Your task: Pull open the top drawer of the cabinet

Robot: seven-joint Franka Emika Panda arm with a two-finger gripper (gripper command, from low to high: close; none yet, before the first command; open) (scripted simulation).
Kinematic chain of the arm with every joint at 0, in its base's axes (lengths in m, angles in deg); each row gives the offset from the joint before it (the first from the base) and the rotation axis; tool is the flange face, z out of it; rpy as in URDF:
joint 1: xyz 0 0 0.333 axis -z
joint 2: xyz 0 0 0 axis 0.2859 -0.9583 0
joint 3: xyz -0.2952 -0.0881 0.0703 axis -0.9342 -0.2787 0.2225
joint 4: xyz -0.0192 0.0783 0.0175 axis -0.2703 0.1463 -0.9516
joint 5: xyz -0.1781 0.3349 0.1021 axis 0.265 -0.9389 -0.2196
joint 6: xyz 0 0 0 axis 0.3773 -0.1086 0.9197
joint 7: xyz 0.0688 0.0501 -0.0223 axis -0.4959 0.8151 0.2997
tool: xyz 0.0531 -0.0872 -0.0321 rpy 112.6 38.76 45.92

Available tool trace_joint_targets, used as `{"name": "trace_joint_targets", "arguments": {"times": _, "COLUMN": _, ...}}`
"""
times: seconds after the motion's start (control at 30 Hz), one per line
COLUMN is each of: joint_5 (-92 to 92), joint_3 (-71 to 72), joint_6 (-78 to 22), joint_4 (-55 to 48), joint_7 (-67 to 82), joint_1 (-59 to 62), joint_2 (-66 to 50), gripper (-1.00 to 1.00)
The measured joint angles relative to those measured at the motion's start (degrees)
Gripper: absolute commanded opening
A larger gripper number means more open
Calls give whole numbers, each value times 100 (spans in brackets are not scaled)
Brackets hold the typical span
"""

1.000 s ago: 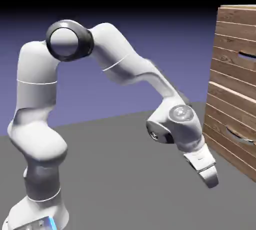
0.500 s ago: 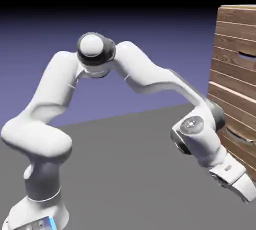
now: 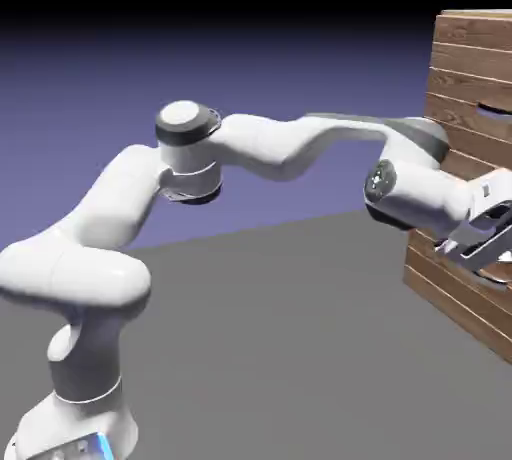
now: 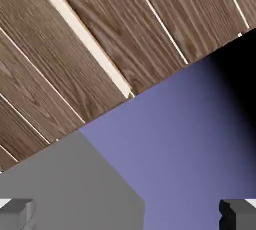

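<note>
The white, jointed robot arm (image 3: 270, 145) rises from its rounded base (image 3: 75, 433) at the lower left of the exterior view, bends at a grey-capped joint, and extends nearly level toward the exterior view's right. The tall, boxy cabinet of reddish-brown horizontal wooden planks (image 3: 470, 68) stands at the right edge, partly cut off by the frame. Its top drawer, plank-fronted and brown (image 3: 450, 113), occupies the upper part of the front; its dark, curved slot handle (image 3: 495, 111) lies above the level of the hand. The lower drawer's similar dark, curved handle (image 3: 490, 279) shows just below the hand, which overlaps the cabinet in this view. The white two-finger gripper (image 4: 127, 216) is spread wide, its small grey fingertips (image 4: 19, 215) well apart at the bottom of the hand view, with nothing held between them. In the hand view, the cabinet's planks run obliquely across the upper left, divided by thin pale seams and one broader pale strip (image 4: 82, 34). Beyond their slanting edge appear the grey ground surface (image 4: 75, 179) and the blue-violet backdrop (image 4: 175, 134), which darkens to black at the right.
</note>
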Motion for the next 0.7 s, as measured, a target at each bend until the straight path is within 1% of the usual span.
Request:
{"name": "trace_joint_targets", "arguments": {"times": 0.23, "joint_5": -1715, "joint_3": -1179, "joint_6": -401, "joint_4": -691, "joint_7": 1708, "joint_1": -665, "joint_2": -1305, "gripper": 0}}
{"name": "trace_joint_targets", "arguments": {"times": 0.27, "joint_5": -1715, "joint_3": -1180, "joint_6": -401, "joint_4": -692, "joint_7": 1709, "joint_1": -665, "joint_2": -1305, "gripper": 0}}
{"name": "trace_joint_targets", "arguments": {"times": 0.47, "joint_5": -1686, "joint_3": -1072, "joint_6": 63, "joint_4": -1937, "joint_7": 1422, "joint_1": 110, "joint_2": -1286, "gripper": 0}}
{"name": "trace_joint_targets", "arguments": {"times": 0.5, "joint_5": -1683, "joint_3": -1059, "joint_6": 120, "joint_4": -2089, "joint_7": 1387, "joint_1": 205, "joint_2": -1284, "gripper": -100}}
{"name": "trace_joint_targets", "arguments": {"times": 0.57, "joint_5": -1683, "joint_3": -1059, "joint_6": 120, "joint_4": -2089, "joint_7": 1386, "joint_1": 205, "joint_2": -1284, "gripper": -100}}
{"name": "trace_joint_targets", "arguments": {"times": 0.7, "joint_5": -1703, "joint_3": -1129, "joint_6": -198, "joint_4": -1259, "joint_7": 1566, "joint_1": -305, "joint_2": -1305, "gripper": -100}}
